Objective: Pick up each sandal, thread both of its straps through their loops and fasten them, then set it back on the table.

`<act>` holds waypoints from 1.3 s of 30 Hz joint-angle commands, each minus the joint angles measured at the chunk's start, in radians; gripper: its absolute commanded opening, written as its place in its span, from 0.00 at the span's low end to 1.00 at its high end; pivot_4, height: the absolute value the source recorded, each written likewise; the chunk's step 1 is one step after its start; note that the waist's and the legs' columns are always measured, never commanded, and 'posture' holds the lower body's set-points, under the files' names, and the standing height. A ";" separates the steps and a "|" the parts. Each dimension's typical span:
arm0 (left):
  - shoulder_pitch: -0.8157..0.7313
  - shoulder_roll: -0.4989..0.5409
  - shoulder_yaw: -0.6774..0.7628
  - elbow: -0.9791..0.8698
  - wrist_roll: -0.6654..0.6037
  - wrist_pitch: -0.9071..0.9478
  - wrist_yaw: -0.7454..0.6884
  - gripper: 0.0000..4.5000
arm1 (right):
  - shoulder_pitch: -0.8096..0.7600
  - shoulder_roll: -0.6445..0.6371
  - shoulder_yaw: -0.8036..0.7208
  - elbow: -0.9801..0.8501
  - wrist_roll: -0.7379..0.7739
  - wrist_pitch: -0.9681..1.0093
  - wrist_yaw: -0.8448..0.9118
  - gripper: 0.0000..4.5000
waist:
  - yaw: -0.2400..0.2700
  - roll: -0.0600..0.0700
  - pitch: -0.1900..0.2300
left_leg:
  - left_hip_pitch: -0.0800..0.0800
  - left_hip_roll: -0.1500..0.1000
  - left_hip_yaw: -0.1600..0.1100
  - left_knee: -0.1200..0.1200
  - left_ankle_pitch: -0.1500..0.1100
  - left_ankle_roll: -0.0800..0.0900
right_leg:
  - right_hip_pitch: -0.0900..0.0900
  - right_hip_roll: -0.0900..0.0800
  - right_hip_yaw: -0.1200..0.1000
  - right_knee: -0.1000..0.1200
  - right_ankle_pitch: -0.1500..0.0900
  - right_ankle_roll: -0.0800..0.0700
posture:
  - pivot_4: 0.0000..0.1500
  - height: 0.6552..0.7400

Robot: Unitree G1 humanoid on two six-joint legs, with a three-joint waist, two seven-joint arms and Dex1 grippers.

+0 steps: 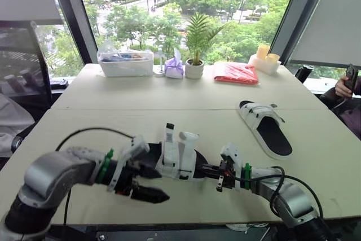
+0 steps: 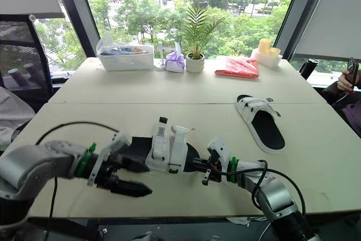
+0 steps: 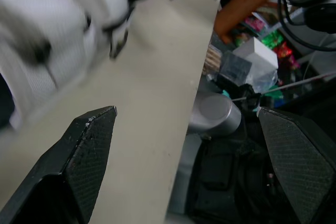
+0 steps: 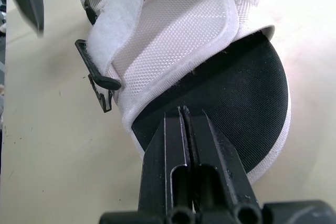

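A white-strapped sandal with a black sole (image 1: 177,159) lies near the table's front edge. Its two straps (image 1: 169,138) stand up loose, and a black loop (image 4: 97,74) shows at its side. My right gripper (image 1: 207,169) is shut, holding nothing, at the rim of this sandal's sole (image 4: 181,111). My left gripper (image 1: 162,186) is open just left of and in front of the sandal, not touching it; its fingers (image 3: 94,129) are spread wide over the table edge. A second sandal (image 1: 265,128) lies flat farther right.
Along the far edge stand a clear plastic box (image 1: 125,62), a purple pouch (image 1: 174,67), a potted plant (image 1: 195,49), a red packet (image 1: 236,73) and yellow cups (image 1: 266,56). A person's hand with a phone (image 1: 345,86) is at the right.
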 commanded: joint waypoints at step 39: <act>-0.102 -0.098 -0.227 0.164 0.003 -0.208 0.074 0.01 | -0.026 -0.005 0.017 0.073 -0.063 0.008 0.000 0.00 | -0.006 0.001 0.000 | -0.002 0.000 0.003 -0.004 0.000 0.000 | -0.002 -0.001 0.001 0.001 0.000 0.000 | 1.00 1.00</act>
